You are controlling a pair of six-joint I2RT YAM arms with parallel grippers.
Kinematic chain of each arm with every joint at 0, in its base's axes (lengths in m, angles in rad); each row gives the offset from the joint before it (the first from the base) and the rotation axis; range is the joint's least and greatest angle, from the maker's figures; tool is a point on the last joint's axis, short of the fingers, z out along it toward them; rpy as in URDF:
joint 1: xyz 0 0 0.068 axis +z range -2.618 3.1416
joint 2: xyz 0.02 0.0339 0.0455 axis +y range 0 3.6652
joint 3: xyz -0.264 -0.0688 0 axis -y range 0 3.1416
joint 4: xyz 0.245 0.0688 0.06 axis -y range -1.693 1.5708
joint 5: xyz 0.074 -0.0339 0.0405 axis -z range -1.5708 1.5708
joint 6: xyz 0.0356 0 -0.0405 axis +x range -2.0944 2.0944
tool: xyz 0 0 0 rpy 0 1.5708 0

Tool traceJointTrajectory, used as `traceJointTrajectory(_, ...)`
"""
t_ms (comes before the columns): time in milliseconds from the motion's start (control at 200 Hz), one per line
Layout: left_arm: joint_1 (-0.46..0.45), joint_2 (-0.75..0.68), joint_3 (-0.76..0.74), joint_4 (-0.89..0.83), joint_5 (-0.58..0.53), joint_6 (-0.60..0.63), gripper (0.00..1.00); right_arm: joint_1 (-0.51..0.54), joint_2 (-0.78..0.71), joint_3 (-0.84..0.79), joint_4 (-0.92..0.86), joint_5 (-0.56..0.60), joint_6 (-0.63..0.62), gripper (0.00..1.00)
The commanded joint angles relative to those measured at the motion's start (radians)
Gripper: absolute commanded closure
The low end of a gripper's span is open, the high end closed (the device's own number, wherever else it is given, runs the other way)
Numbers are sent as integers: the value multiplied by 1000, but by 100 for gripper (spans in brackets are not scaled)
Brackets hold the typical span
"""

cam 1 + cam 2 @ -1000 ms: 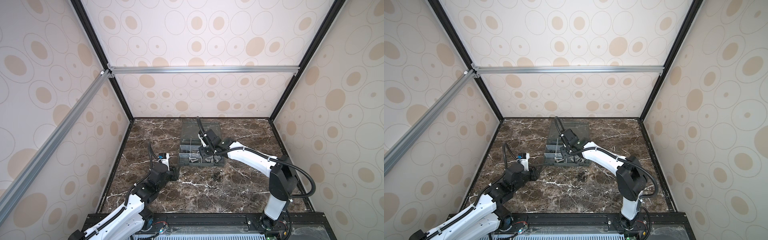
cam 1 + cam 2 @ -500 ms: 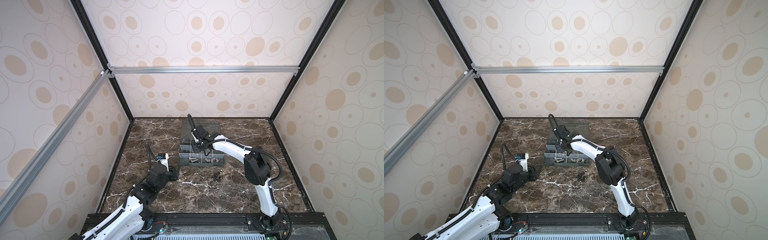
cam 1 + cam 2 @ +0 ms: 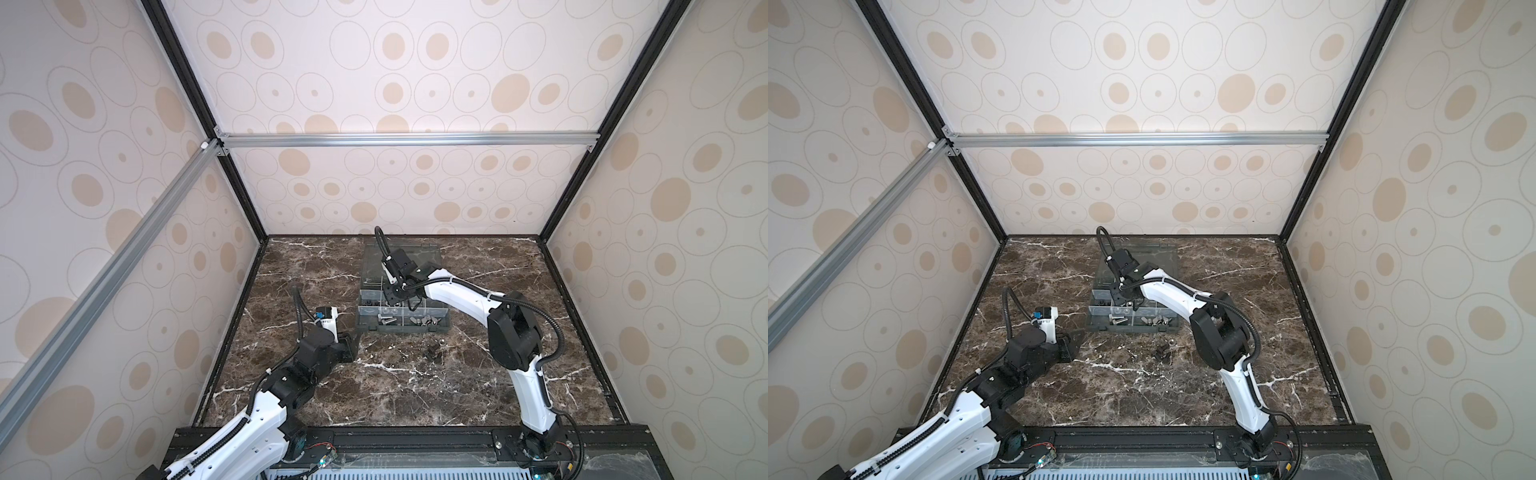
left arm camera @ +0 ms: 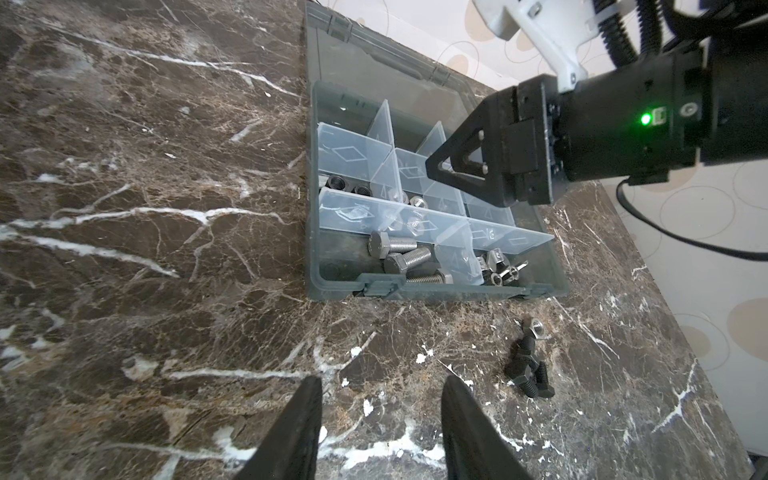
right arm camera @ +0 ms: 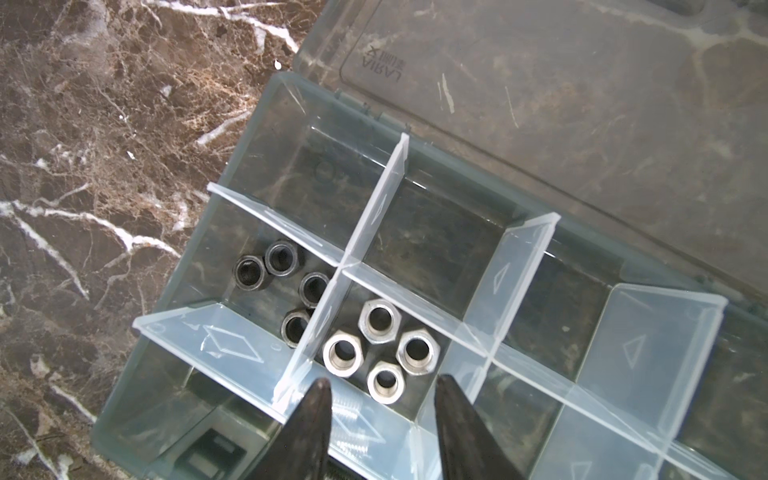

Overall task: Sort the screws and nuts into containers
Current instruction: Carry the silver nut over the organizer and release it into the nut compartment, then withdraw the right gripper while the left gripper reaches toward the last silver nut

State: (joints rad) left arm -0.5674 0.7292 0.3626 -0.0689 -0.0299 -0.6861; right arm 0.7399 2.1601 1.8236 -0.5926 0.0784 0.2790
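Right tool (image 5: 382, 395): jaws apart, nothing between them. It hangs over the open box (image 3: 441, 329), above the middle row of cells (image 5: 424, 232); also seen from the left wrist (image 4: 457, 170).

Left tool (image 4: 381, 384): jaws apart, empty, low over bare desk (image 3: 415, 395), in front of the box and to its left.

Box contents:
- four silver nuts (image 5: 378, 351) in one cell, directly below the right tool
- four dark nuts (image 5: 278, 274) in the next cell, across a clear divider
- three silver screws (image 4: 405, 257) in the front left cell
- small mixed parts (image 4: 498, 266) in the cell beside the screws; type unclear

Lid (image 5: 540, 104) lies open and flat behind the box.

Outside the box, on the desk just in front of it: dark screws (image 4: 528, 370) in a small cluster, one loose nut (image 4: 534, 326) beside them.
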Motion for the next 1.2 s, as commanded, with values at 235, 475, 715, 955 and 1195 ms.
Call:
traceJointTrajectory(235,6,15,18,9,15,0,53,-10,-101,-83,12,3,-4,55)
traceJointTrajectory(475,4,60,45,32,44,19,53,-17,-206,-179,20,12,-8,55)
traceJointTrajectory(715,-7,123,78,47,54,50,54,-39,-379,-350,38,43,-7,55)
traceJointTrajectory(955,-75,210,142,46,28,93,54,-82,-584,-560,44,78,32,54)
traceJointTrajectory(1195,-190,382,264,55,6,155,54,-131,-800,-774,46,126,104,54)
